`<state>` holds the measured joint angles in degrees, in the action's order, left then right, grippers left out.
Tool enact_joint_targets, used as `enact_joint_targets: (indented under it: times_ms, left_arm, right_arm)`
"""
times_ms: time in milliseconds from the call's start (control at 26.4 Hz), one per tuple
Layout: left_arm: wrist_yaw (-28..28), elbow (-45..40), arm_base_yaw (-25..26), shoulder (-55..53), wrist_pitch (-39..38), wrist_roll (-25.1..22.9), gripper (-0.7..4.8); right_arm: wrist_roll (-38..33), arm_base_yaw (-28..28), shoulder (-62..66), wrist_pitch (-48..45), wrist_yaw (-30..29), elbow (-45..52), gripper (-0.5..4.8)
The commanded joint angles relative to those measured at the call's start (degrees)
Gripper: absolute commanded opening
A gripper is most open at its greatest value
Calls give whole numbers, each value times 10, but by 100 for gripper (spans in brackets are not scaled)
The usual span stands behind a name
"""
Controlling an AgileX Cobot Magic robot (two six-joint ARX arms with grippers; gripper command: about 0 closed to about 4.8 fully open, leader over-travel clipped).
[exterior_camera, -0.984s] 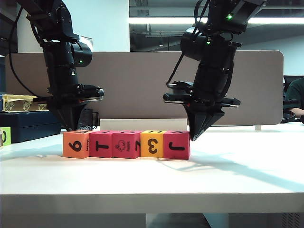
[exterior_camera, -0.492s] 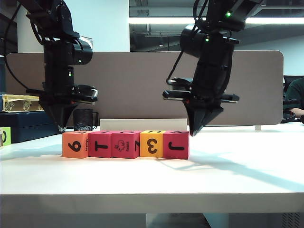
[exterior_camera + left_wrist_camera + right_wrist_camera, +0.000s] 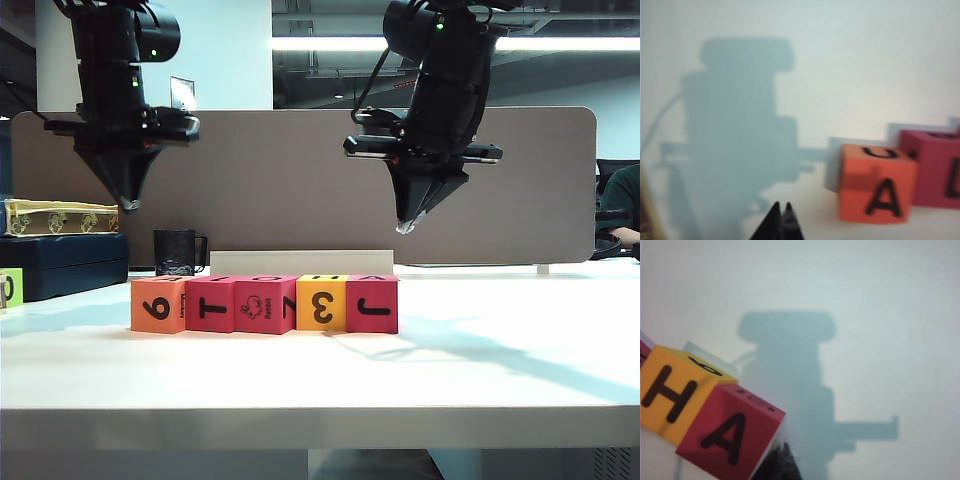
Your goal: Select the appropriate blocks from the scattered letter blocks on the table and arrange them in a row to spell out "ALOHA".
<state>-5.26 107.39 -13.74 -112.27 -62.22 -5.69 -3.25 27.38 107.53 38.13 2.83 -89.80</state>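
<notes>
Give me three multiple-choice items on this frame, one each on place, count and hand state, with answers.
1. Where do the letter blocks sit on the table?
A. In one touching row
B. Stacked in a tower
C. Scattered apart

2. How many blocks in the row are pink-red?
A. One
B. Three
C. Five

3. What state are the left hand and right hand in?
A. Both shut, holding nothing, above the row
B. Left shut on the orange block
C. Both open, resting on the table

Answers:
1. A: the exterior view shows five cubes side by side with faces meeting.
2. B: the orange block and yellow block are the only other colours among five.
3. A: each hand's fingertips meet at a point with no block between them, one over each end of the row.
</notes>
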Motion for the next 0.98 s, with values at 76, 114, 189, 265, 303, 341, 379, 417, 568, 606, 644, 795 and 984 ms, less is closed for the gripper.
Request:
enact_joint_targets:
  times_ms: [76, 114, 189, 265, 303, 341, 379, 417, 568, 606, 644, 795, 984]
  left_arm:
    - [79, -2, -4, 1, -72, 4, -6]
    - [83, -6, -8, 1, -79, 4, -6]
    - [83, -10, -17, 1, -88, 3, -6]
    - [84, -14, -27, 1, -89, 3, -6]
    - [85, -14, -31, 1, -90, 3, -6]
    - [85, -14, -33, 0, -91, 3, -6]
    - [85, -15, -38, 0, -91, 3, -6]
    - [84, -16, -42, 0, -91, 3, -6]
    - [76, -16, -44, -3, -118, 4, -6]
    - [75, -21, -44, -6, -123, 7, -6]
    - [75, -30, -44, -6, -125, 9, -6]
    - [81, -92, -44, -6, -97, 12, -6]
    - [92, -152, -45, -6, -27, 13, -6]
  right_arm:
    - [3, 2, -19, 35, -31, -6, -5]
    - [3, 2, -23, 39, -44, -6, -5]
    - [3, 2, -38, 46, -68, -6, -5]
    - [3, 3, -56, 50, -77, -6, -5]
    - [3, 9, -64, 50, -77, -6, -5]
    - [5, 10, -75, 52, -77, -6, -5]
    - [5, 10, -86, 52, -77, -6, -5]
    - [6, 14, -98, 52, -76, -6, -5]
    - [10, 23, -135, 51, -76, -6, -5]
    - [11, 23, -145, 52, -75, -6, -5]
    - [15, 23, -151, 52, -74, -6, -5]
    - [18, 23, -169, 56, -74, -6, -5]
    - [19, 23, -172, 58, -74, -6, -5]
